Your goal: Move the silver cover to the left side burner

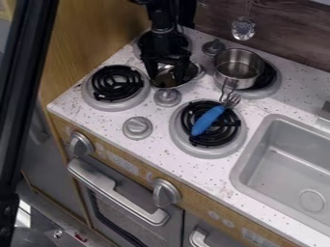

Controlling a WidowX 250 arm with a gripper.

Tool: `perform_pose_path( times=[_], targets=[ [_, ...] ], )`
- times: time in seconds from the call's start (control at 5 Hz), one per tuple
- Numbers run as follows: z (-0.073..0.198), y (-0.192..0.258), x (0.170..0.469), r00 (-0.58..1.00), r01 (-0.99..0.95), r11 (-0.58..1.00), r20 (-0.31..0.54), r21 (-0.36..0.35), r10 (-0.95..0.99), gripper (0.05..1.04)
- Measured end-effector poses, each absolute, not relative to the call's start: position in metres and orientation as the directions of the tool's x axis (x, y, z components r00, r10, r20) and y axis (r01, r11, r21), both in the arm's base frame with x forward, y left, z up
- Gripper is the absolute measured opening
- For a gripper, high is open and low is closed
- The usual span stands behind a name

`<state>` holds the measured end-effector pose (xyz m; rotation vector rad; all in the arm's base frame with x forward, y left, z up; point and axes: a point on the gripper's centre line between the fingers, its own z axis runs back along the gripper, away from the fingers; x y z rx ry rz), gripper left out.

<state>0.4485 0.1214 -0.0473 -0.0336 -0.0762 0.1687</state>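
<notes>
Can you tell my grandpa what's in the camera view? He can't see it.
A black robot claw hangs open at a shiny silver cover on a toy stove. Nearby are a small metal pot, a blue-handled fork across a burner, and a gray sink.

room above left burner (pixel 117 83), pot (pixel 237 69) blocking rightward

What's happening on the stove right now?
The robot's gripper is down at the silver cover, its fingers apart; whether it has a hold isn't clear. The cover lies toward the back of the stove, not on the front left burner. A small metal pot sits by the back right burner, and a blue-handled fork lies across the front right burner.
</notes>
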Motion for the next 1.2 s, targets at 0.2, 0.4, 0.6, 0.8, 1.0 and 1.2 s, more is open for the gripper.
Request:
perform_pose_path(
  times=[0.2, 0.4, 0.6, 0.8, 1.0, 1.2],
  targets=[
    [-0.051, 0.121, 0.455, 0.983, -0.167, 0.985, 0.069, -0.035, 0.169, 0.995],
    [-0.058, 0.118, 0.463, 0.986, -0.157, 0.987, 0.050, -0.036, 0.158, 0.996],
    [-0.059, 0.114, 0.470, 0.988, -0.142, 0.989, 0.054, -0.036, 0.144, 0.996],
    [-0.060, 0.113, 0.474, 0.991, -0.125, 0.992, 0.051, -0.027, 0.126, 0.996],
    [-0.061, 0.114, 0.472, 0.992, -0.122, 0.992, 0.043, -0.011, 0.122, 0.997],
    [-0.060, 0.114, 0.463, 0.992, -0.121, 0.992, 0.025, 0.024, 0.121, 0.997]
  ],
)
